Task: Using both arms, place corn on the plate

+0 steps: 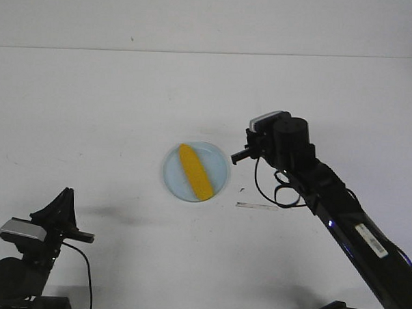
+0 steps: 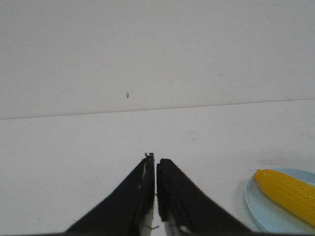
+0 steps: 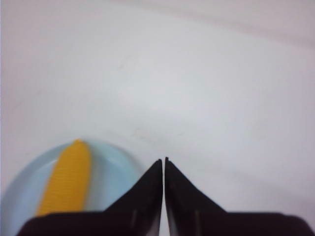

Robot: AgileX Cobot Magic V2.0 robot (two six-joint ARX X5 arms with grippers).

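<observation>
Lying diagonally across the plate (image 1: 221, 157), the corn (image 1: 195, 172) has its whole length inside the pale blue rim, and the plate itself sits near the middle of the white tabletop (image 1: 112, 102). Nothing touches the corn, so it seems the placing is already done and what is left is only to keep the arms away from it. The right hand (image 3: 164, 160) hangs just beside the plate's right edge, with its two pointed fingers pressed together and nothing between them; in the right wrist view the tips meet in a thin line and the plate with the corn is beside them, not under them. I judge this hand is closed and held off the rim so that it does not push the plate. The left hand (image 2: 156, 158) is well apart from the plate, near the front left corner of the tabletop, also with its fingers closed together and empty; its camera sees much of the corn at the side. A thin pale strip (image 1: 256, 206) lies on the tabletop near the plate, under the right arm.
</observation>
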